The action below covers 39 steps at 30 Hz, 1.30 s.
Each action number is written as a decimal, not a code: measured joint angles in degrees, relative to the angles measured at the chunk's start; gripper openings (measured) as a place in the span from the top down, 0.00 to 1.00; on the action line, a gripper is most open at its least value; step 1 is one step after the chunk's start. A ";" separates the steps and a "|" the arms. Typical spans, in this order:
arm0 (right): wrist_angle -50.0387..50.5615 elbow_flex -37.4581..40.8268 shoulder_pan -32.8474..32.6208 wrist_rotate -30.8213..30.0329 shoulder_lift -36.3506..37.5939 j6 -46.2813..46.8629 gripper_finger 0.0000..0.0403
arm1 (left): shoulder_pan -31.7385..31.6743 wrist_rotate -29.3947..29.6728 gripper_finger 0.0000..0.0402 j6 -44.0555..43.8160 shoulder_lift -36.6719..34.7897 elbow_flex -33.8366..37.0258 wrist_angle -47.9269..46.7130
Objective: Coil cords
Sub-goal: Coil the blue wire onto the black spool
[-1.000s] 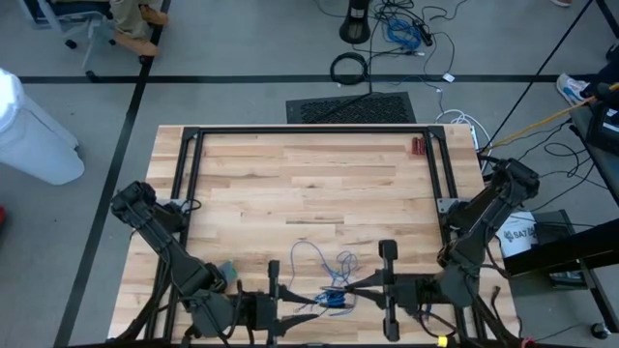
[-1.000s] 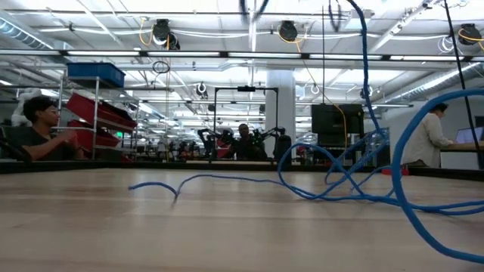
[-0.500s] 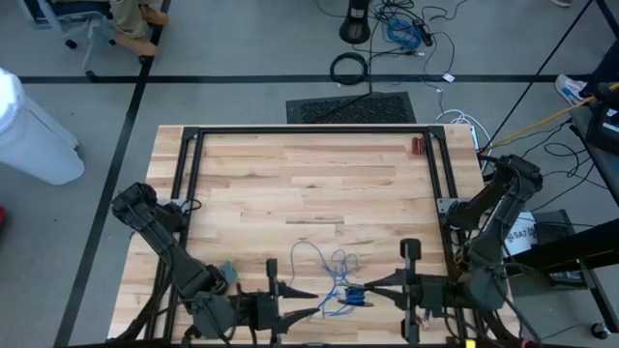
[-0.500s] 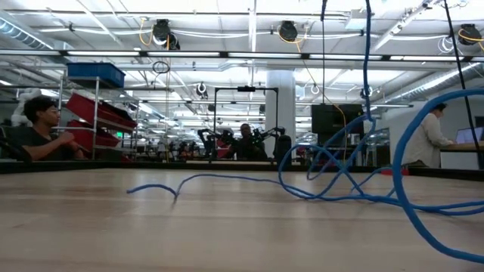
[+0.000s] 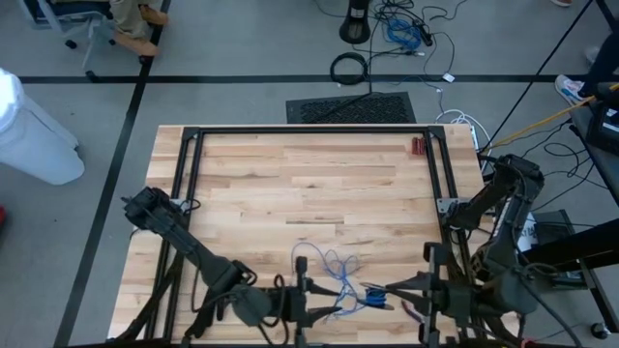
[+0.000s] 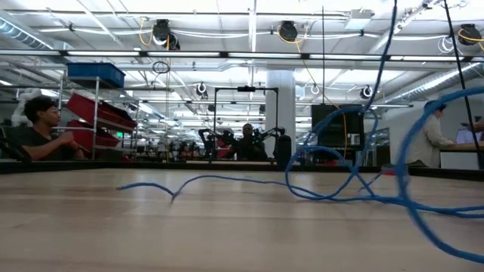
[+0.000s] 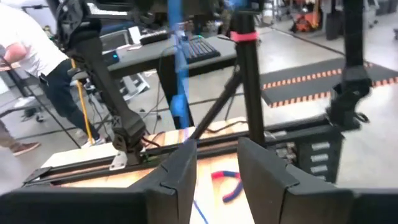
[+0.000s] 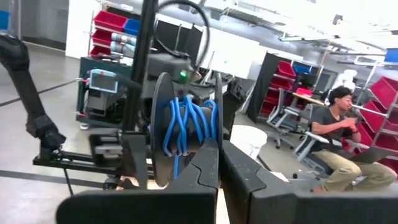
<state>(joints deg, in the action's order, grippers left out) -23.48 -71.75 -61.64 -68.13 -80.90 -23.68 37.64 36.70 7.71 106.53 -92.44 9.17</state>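
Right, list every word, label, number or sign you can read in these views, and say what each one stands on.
No text can be read in any view.
Red bins on the shelves across the room: any labels too small to read.
Blue bin above them: no legible marking.
Blue cord on the table: no print visible.

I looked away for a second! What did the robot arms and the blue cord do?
Both arms slid toward the table's right side. The right claw, shut on the rim of the blue cord's spool, dragged its bundled end that way, and the left claw followed. The cord's loose tail on the table and the red-handled pliers stayed put.
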 joint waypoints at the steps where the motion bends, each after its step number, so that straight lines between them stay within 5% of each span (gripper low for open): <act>1: -0.37 0.00 -0.25 -0.49 -0.01 -0.64 1.00 | -0.28 -0.19 0.66 -0.29 0.37 0.00 1.13; 11: -2.01 0.00 -1.16 -3.97 -0.04 -2.34 1.00 | -1.26 -0.60 0.44 -1.38 2.86 0.00 4.87; 27: -2.03 0.00 -1.10 -3.85 -0.04 -3.13 1.00 | -3.82 -0.02 0.43 -0.88 6.00 0.04 13.19; 32: -2.02 0.00 -0.77 -3.82 -0.04 -2.46 1.00 | -3.82 2.83 0.52 -0.92 6.00 0.04 13.18; 39: -1.67 0.00 1.21 -3.72 -0.20 -0.17 1.00 | -3.86 7.58 0.79 -0.92 6.00 0.04 12.83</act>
<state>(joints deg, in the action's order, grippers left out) -25.15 -71.75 -60.43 -71.85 -81.11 -23.85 33.78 44.28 6.79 112.53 -92.40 22.00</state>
